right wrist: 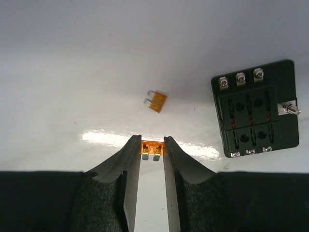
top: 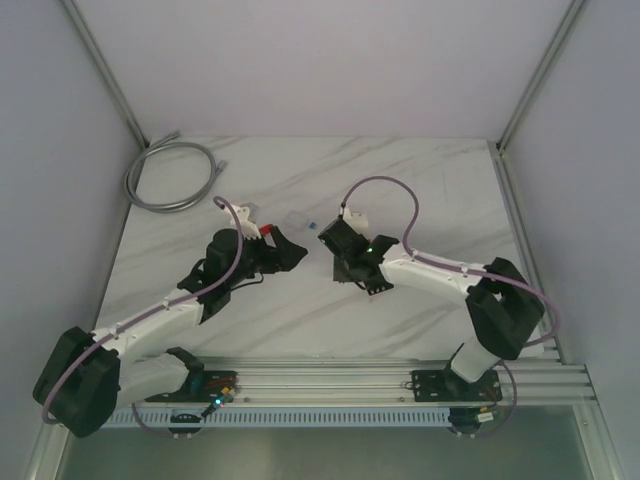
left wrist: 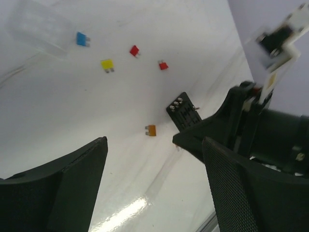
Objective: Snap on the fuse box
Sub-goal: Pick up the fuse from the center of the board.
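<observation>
right gripper (right wrist: 152,141): clamped on orange blade fuse (right wrist: 151,149) | left gripper (left wrist: 154,186): fingers apart, empty | tip: square the blades over a fuse box (right wrist: 254,108) slot, press straight

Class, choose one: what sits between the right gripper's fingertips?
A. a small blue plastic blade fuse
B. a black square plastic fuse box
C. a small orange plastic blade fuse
C: the right wrist view shows the small orange plastic blade fuse pinched between the right gripper's fingertips.
</observation>
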